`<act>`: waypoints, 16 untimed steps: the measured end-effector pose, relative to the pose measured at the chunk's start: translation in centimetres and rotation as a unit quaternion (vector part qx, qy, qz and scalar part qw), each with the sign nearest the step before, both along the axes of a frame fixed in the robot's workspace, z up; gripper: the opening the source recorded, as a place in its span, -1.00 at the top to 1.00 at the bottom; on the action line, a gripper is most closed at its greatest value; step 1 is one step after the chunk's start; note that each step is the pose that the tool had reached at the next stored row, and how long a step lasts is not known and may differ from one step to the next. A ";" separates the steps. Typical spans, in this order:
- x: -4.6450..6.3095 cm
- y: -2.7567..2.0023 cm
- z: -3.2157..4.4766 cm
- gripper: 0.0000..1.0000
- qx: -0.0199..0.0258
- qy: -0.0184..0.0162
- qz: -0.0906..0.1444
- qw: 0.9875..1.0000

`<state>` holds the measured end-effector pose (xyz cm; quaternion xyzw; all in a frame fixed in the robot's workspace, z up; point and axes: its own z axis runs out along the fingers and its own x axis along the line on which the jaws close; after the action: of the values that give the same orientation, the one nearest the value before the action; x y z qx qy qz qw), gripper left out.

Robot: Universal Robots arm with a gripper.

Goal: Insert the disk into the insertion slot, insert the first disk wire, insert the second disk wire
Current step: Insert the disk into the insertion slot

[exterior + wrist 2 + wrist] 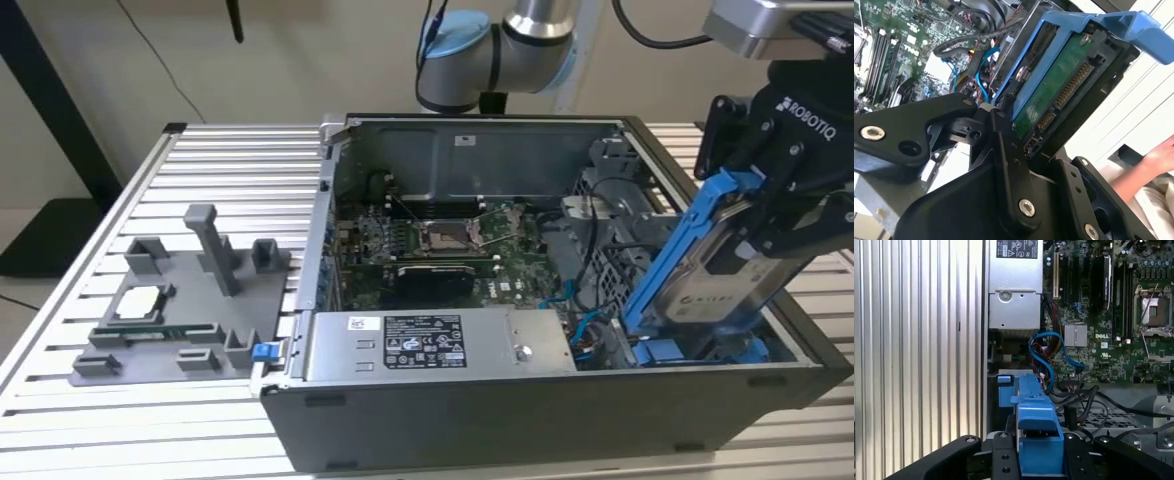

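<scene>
Disk [710, 268] not seated yet: pinched in the tool [774, 232], steeply tilted, lower end dipping toward the insertion slot [657, 338] at the exterior view's right of the open computer case [534, 410]. Its connector [1074, 87] looks bare, so both wires are left, I'd say. Case also holds motherboard [441, 240] and power supply [441, 345]

Room is left above the motherboard [441, 245]; the exterior view's right is crowded by cables [577, 305] and the tilted disk [714, 285].
</scene>
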<state>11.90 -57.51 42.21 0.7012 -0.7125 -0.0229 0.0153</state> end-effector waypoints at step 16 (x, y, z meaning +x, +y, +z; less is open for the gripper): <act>0.5 0.33 -1.85 1.00 0.001 0.002 0.002 1.000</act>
<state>12.37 -57.18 40.37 0.7027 -0.7109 -0.0248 0.0158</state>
